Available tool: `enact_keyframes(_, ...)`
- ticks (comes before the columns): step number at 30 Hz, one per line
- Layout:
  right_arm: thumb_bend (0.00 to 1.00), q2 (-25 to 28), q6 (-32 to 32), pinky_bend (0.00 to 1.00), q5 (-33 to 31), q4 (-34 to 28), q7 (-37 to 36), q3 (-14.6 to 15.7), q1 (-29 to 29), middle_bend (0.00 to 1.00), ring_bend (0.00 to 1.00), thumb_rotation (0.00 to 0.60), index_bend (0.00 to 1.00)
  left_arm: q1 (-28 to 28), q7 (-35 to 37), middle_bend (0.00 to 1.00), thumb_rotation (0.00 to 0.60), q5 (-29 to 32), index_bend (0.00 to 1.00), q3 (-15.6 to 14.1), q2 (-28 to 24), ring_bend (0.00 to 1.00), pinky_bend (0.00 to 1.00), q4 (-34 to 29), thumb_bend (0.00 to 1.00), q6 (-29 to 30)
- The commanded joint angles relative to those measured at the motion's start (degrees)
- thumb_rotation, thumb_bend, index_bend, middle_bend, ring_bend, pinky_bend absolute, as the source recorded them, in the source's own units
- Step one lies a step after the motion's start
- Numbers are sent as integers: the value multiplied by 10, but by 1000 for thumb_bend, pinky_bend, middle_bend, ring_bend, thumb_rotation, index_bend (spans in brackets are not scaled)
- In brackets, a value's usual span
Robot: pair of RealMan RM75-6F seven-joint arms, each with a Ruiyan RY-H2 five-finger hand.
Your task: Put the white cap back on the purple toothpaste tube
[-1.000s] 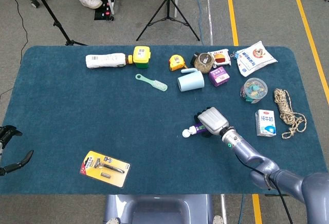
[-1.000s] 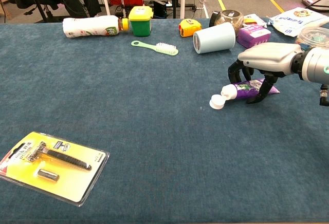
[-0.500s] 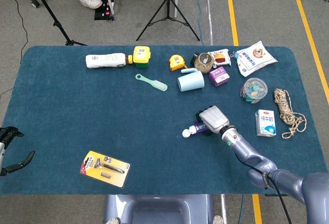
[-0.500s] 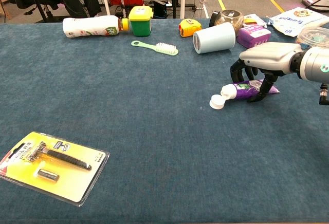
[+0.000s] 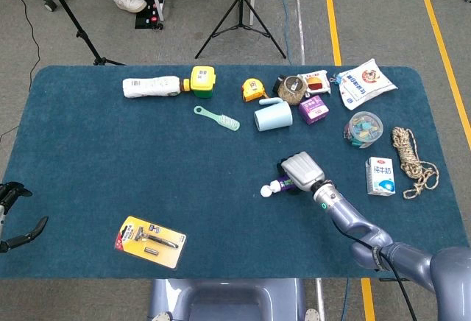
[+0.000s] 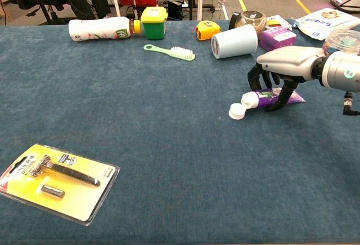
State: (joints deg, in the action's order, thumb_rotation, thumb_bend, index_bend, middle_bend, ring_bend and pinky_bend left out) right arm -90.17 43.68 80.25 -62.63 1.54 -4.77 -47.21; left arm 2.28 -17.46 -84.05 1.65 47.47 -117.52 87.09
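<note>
The purple toothpaste tube [image 5: 285, 184] [image 6: 264, 95] lies on the blue cloth right of centre, its white neck pointing left. The white cap [image 5: 267, 190] [image 6: 236, 110] rests on the cloth right at the neck's tip, tilted. My right hand [image 5: 302, 170] [image 6: 281, 68] arches over the tube, with dark fingers down on both its far and near sides, not yet gripping it. Most of the tube's body is hidden under the hand. My left hand [image 5: 15, 218] hangs off the table's left edge, holding nothing, its fingers apart. Only the head view shows it.
A light blue cup [image 5: 272, 115] [image 6: 234, 41] lies on its side behind the tube, beside a purple box [image 5: 314, 109]. A milk carton [image 5: 381, 176], a jar [image 5: 363, 129] and a rope [image 5: 412, 160] sit to the right. A razor pack [image 5: 150, 241] [image 6: 56, 182] lies front left.
My right hand has shifted slightly left along the tube, after a small drift to the right. Tube and cap have barely moved. The left hand stays put.
</note>
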Motion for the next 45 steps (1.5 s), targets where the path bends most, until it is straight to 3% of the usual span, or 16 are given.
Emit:
enact_keyframes(1,264,0,4,465,-5,-6,-3,-2,4,523,564,569,532,0,2,286,297,-1,332,-1,1,228,348,0,239,-2)
enact_keyframes(9,264,-4,4,495,-16,-12,8,-4,8,533,579,573,545,0,6,286,296,-2,332,-1,-3,228,345,0,239,-1)
enact_keyframes(15,264,3,21,548,-24,-27,-11,-13,18,602,646,595,619,-2,9,285,298,-2,332,-3,-5,228,344,-2,239,0)
enact_keyframes(30,264,34,98,797,-24,-95,-53,-30,60,809,864,600,805,24,-3,284,299,-23,332,4,5,228,344,-12,239,-25)
enact_keyframes(38,264,72,120,907,-22,-164,16,-29,69,871,945,600,843,68,-35,284,303,-41,333,20,33,232,344,-30,239,-67)
enact_keyframes(45,264,98,116,958,-37,-215,74,-32,68,902,996,600,859,108,-78,281,300,-21,340,35,42,238,344,-63,239,-113)
